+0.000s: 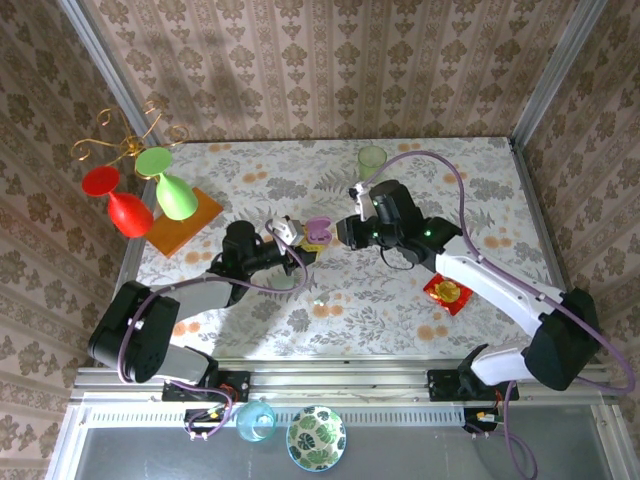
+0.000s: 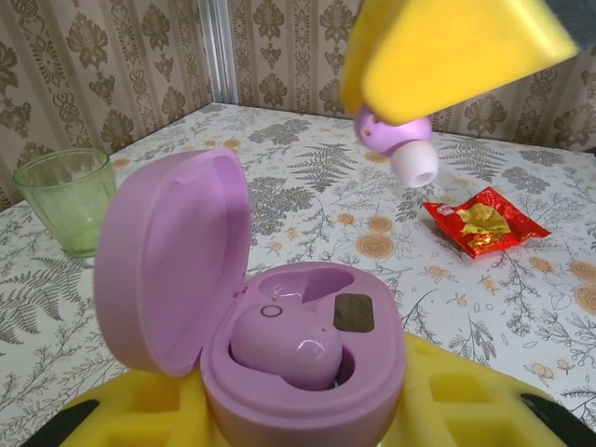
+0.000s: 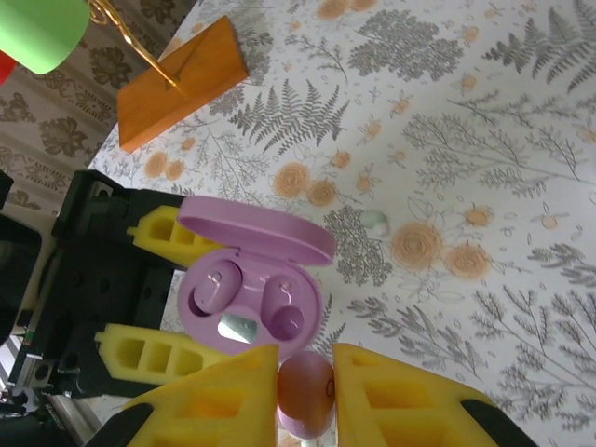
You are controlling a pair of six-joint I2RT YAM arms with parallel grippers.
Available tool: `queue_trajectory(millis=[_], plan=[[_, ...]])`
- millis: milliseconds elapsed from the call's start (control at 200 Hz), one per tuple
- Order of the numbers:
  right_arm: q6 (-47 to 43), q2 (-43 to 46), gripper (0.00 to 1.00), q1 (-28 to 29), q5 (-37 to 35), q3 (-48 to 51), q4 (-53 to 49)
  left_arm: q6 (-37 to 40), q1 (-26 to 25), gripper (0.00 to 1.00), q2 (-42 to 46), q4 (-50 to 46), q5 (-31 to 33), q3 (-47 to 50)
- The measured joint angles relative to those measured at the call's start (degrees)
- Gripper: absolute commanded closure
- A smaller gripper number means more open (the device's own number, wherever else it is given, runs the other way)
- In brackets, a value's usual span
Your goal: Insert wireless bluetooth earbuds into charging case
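The top camera looks down from high above the near edge, taking in the whole table (image 1: 330,160). The left wrist camera sits low, facing the far corner post (image 2: 219,47), very near the purple case (image 2: 307,372) — the right wrist camera looks steeply down on that same case, close.

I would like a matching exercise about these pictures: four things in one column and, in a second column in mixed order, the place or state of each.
Column A
1. purple case
2. purple earbud with white tip
3. green cup
4. red packet

Column B
a. pinched between the right fingers, above the case
b. lying flat on the table
c. standing upright on the table
d. lid open, held by the left fingers, with a seated earbud inside

Pairs: 1-d, 2-a, 3-c, 4-b
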State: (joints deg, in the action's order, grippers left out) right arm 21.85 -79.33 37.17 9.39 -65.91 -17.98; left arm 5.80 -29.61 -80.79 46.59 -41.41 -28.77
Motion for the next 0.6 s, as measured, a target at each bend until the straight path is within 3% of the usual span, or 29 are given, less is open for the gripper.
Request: queue_trajectory(millis=[290, 600], plan=[[-2.9, -6.6, 0.81, 0.6, 0.1, -3.9, 0.0, -0.8, -0.1, 0.77, 0.0, 0.0, -1.1, 0.0], [-5.0, -8.1, 0.81, 0.7, 0.0, -4.5, -0.3, -1.1, -0.1, 0.77, 0.1, -0.8, -0.8, 0.0]])
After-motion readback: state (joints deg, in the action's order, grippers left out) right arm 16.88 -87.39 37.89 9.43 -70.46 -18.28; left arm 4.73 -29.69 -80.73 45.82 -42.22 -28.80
